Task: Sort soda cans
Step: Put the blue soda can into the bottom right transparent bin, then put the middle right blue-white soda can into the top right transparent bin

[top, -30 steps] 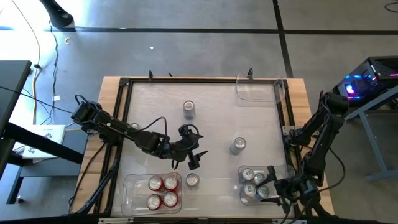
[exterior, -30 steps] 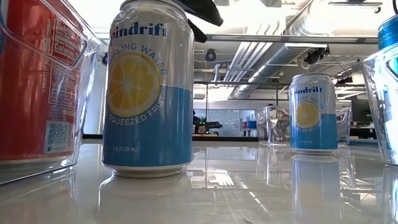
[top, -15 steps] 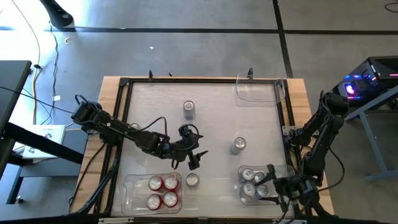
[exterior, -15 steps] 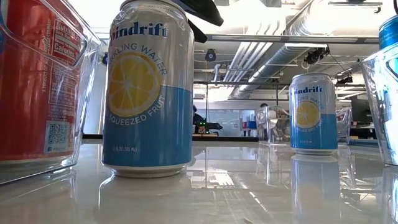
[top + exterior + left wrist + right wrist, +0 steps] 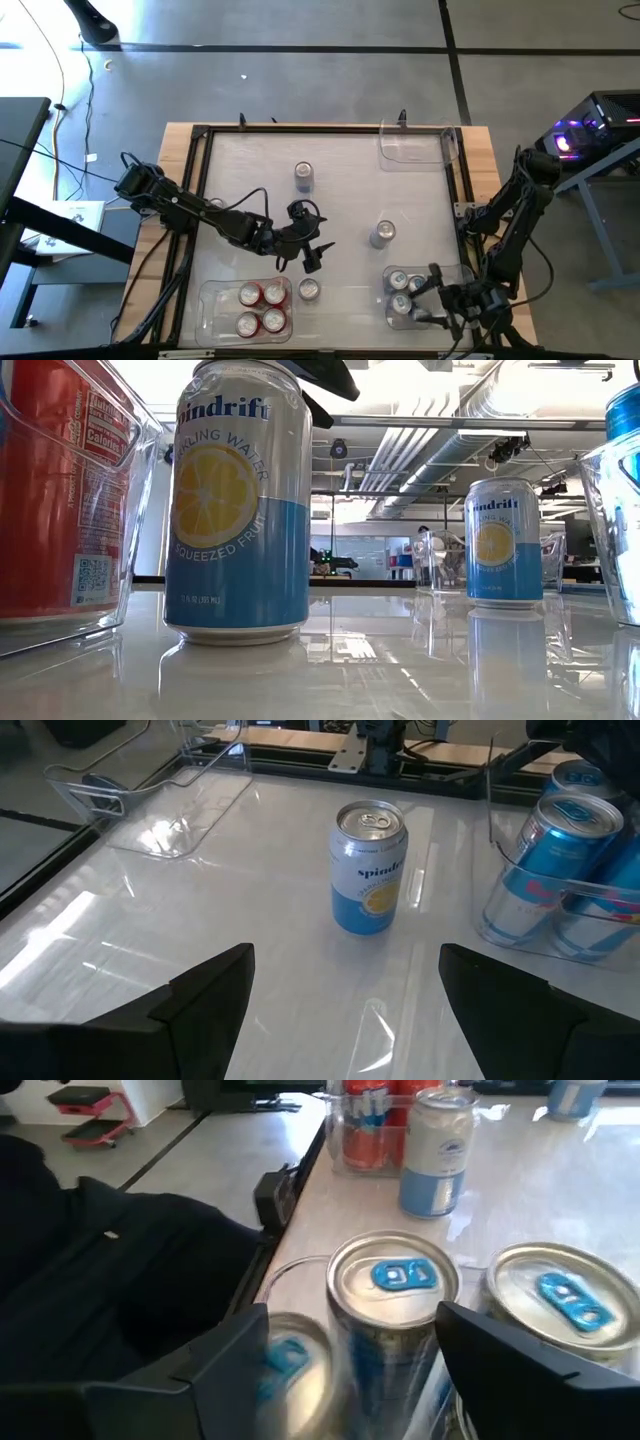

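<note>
Your left gripper [image 5: 312, 255] hovers open at 12 o'clock of the Spindrift can [image 5: 309, 290]; right gripper [image 5: 432, 295], fingers open, over the blue cans' bin [image 5: 392, 318]

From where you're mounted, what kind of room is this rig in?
Probably an open-plan lab or office workspace, not a home: exposed ceiling ducts run overhead, the floor is bare concrete, and a computer tower with glowing lights sits beside the table.
</note>
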